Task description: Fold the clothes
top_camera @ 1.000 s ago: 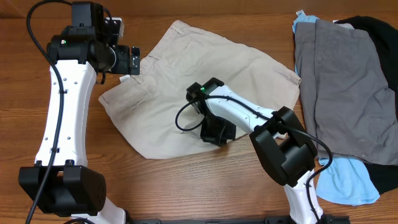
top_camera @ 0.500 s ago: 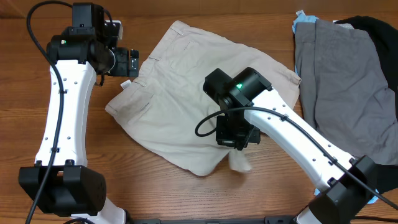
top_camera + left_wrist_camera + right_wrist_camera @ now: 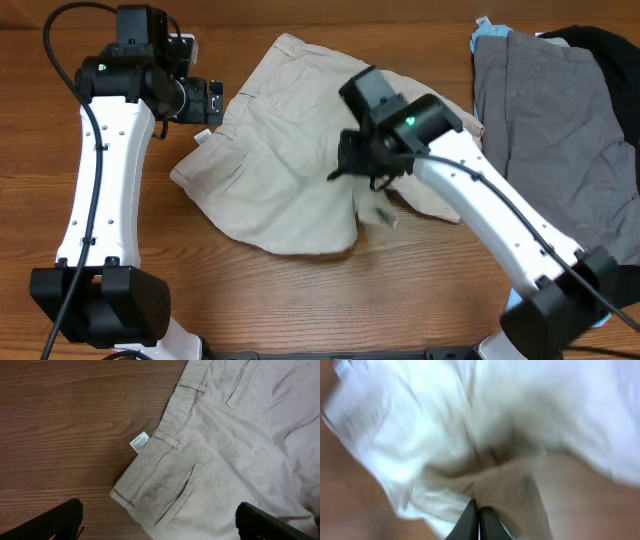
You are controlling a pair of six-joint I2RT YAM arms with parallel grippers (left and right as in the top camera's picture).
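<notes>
the right gripper (image 3: pixel 479 521) is pressed together on a leg hem of the khaki shorts (image 3: pixel 270 170), which are spread mid-table (image 3: pixel 300 320). within the last second that hem is lifted and carried up across the middle, so shaking the leg out flat is judged under way. the left gripper (image 3: pixel 160 525) is held spread above the waistband (image 3: pixel 172 420), empty.

Brown wood-grain table (image 3: pixel 300 300), even light
</notes>
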